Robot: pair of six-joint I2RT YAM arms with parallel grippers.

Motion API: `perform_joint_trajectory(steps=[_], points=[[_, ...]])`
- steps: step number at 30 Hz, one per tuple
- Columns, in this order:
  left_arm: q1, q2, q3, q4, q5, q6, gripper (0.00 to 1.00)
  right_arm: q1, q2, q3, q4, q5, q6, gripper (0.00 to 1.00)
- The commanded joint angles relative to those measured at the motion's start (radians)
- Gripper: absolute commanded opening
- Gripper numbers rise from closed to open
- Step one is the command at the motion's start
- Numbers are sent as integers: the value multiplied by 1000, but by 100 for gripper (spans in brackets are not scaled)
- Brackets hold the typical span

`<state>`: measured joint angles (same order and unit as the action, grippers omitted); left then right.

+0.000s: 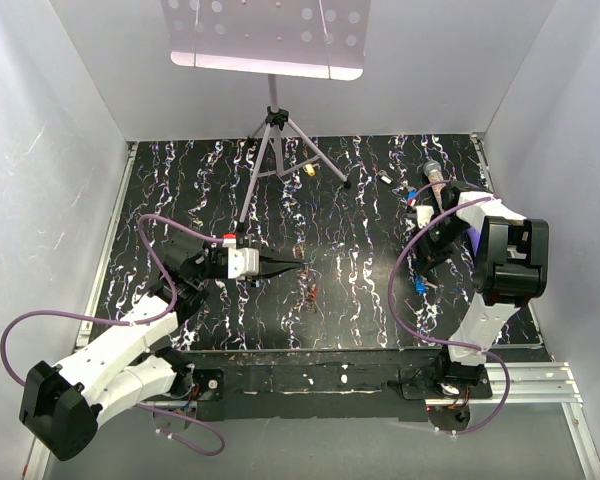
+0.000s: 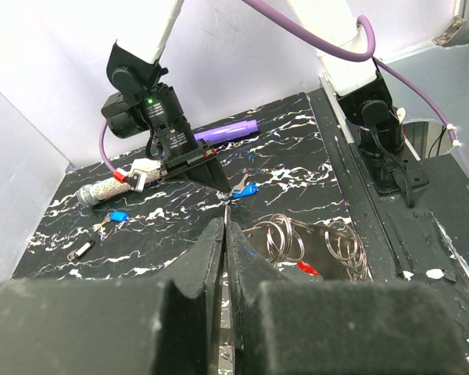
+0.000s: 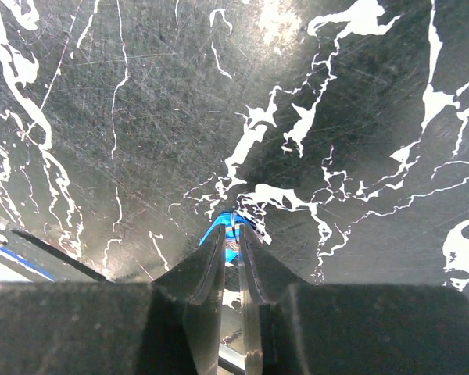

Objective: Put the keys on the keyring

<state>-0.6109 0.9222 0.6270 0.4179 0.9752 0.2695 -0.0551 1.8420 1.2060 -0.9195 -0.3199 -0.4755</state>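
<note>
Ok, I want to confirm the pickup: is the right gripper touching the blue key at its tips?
Not touching. The right wrist view shows the blue key on the table just beyond the shut right gripper fingertips.

place: robot lab cell | signs: white walls (image 1: 40,150); tripod (image 1: 275,130); marbled table (image 1: 360,230)

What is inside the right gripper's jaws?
Nothing; a blue key lies on the table by the tips of the right gripper. Its blue head and blade both show, outside the jaws.
</note>
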Motion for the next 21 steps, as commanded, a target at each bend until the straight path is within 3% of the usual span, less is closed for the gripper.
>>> perform_joint_trajectory(steps=[1, 21], points=[[-4, -11, 20, 9, -13, 13, 0, -6, 11, 38, -32, -1, -14, 20], [-4, -11, 20, 5, -12, 14, 0, -8, 29, 53, -44, 7, -15, 15]])
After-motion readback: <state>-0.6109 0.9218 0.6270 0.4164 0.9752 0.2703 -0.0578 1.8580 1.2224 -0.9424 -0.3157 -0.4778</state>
